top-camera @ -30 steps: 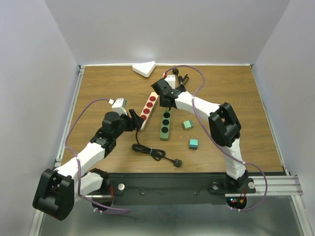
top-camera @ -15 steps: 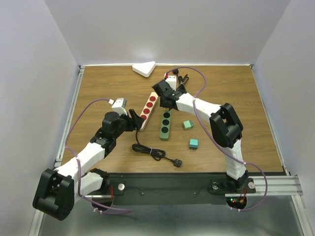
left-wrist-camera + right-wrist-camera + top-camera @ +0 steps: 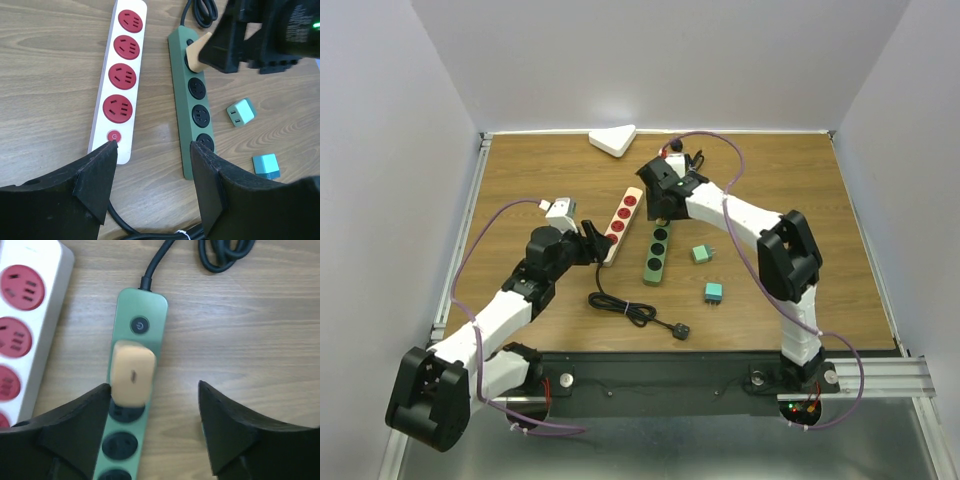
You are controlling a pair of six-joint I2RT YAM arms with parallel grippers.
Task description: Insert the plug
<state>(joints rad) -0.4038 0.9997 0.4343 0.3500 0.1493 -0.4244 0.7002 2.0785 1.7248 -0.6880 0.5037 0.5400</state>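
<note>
A beige plug (image 3: 131, 374) stands in the first socket of the green power strip (image 3: 140, 310), just below its switch. My right gripper (image 3: 152, 390) hovers above it, open; its left finger is right beside the plug and its right finger is well clear over the wood. In the top view the right gripper (image 3: 660, 195) is at the strip's far end. The left wrist view shows the same plug (image 3: 196, 50) under the right gripper. My left gripper (image 3: 152, 150) is open and empty, well above the table at the left of the white strip's near end.
Two teal adapters (image 3: 701, 254) (image 3: 714, 292) lie right of the green strip. A coiled black cable with a plug (image 3: 640, 312) lies near the front. A white triangular block (image 3: 612, 139) is at the back edge. Another black cable coil (image 3: 225, 250) lies beyond the green strip.
My right gripper has opened and let go of the beige plug, which stays in the green strip's socket. The right wrist shifted slightly up and to the right. The left arm has not moved.
</note>
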